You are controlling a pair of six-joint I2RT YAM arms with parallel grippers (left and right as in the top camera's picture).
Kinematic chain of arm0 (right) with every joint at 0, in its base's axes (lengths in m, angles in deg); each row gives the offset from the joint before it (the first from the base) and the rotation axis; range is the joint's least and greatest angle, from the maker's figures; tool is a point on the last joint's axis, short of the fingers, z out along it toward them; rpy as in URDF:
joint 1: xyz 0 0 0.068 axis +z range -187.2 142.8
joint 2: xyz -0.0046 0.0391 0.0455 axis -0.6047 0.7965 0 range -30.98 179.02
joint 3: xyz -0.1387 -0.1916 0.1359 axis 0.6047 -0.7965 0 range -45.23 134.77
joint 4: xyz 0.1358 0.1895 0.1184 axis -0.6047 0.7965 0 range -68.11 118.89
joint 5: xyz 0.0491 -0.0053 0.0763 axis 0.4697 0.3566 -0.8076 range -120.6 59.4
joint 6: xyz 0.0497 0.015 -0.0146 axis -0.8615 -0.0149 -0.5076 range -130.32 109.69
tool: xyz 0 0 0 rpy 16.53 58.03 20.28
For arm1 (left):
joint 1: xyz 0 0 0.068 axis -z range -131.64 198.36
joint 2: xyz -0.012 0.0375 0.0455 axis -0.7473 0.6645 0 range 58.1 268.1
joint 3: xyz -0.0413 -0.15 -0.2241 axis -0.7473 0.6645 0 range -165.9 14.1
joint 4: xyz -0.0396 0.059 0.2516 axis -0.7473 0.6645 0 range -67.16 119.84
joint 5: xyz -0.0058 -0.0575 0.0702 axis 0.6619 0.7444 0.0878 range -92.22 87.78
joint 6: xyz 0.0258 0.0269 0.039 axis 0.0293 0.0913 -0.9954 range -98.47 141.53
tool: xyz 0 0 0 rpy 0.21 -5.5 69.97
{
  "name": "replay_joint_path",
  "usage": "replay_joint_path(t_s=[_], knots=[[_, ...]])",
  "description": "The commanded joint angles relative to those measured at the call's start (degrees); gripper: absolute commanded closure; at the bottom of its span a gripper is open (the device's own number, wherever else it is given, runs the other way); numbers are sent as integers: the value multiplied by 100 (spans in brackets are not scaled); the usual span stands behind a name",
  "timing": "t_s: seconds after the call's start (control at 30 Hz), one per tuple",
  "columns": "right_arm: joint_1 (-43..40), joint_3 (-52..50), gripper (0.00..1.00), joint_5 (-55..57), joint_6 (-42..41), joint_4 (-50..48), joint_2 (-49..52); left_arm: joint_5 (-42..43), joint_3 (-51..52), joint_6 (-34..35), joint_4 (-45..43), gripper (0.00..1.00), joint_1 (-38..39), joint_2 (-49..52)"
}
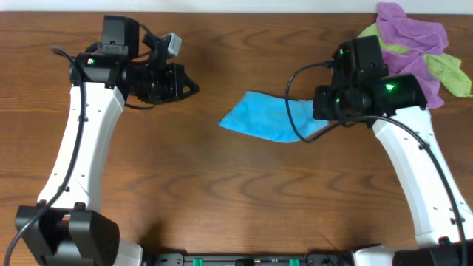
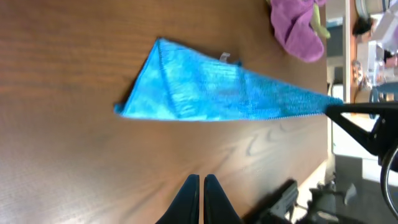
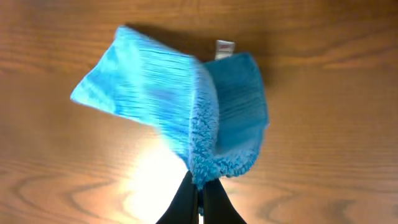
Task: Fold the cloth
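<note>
— Where has the cloth got to?

— The cloth (image 1: 266, 118) lies on the table (image 1: 222, 192), a little right of the middle. The heap of purple and green cloths (image 1: 410, 37) in the far right corner is well apart from it.

— Has anything got hold of it?

— Yes, the right gripper (image 3: 199, 186). Its fingers are pinching the fluffy edge at the cloth's right end. That end looks gathered and lifted, with the rest trailing away to the left along the wood.

— So which way does it run?

— Its long axis goes left to right. It is broad at the left end and narrows towards the pinch. The white tag (image 3: 225, 46) is on the far edge.

— And the other arm?

— The left gripper (image 1: 191, 88) has its fingers pressed together on nothing. It sits left of the cloth and a bit farther back, near but not touching. The cloth's free left corner is the part closest to it.

— What does the fold depend on, then?

— My guess is that free left end. The right arm is already on the cloth and could carry its end leftward over the broad part. Otherwise the left fingers would have to spread before they could take that corner.
</note>
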Motion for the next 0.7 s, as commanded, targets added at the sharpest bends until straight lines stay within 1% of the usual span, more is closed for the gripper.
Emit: replay_joint_path(t_s=[0.0,0.17,0.2,0.23,0.27,0.33,0.4,0.43,0.5,0.57,0.6,0.67], knots=[[85,122,99,57,-66,103,-227,170,-114,-232,133,94,-7,-103],[92,122,98,-365,-26,267,-275,168,-114,-225,144,94,-7,-129],[90,122,92,-498,-22,319,-275,168,-114,-223,144,94,-7,-129],[90,122,67,-577,-22,391,-275,168,-114,-223,144,94,-7,-129],[94,122,46,-590,-24,476,-275,166,-114,-225,144,94,-7,-129],[101,122,26,-581,-2,662,-275,166,-114,-225,142,94,-7,-129],[101,129,11,-581,-4,791,-280,142,-114,-225,142,94,-7,-129],[101,146,7,-581,-2,833,-282,111,-114,-227,142,94,-7,-129],[103,164,9,-584,-4,798,-282,2,-114,-225,125,94,-7,-129],[140,160,8,-586,63,660,-278,-304,-111,-227,101,94,-7,-129],[179,146,12,-586,131,560,-267,-459,-111,-227,92,94,-4,-127],[348,98,23,-584,238,254,-251,-772,-111,-251,74,94,-4,-127]])
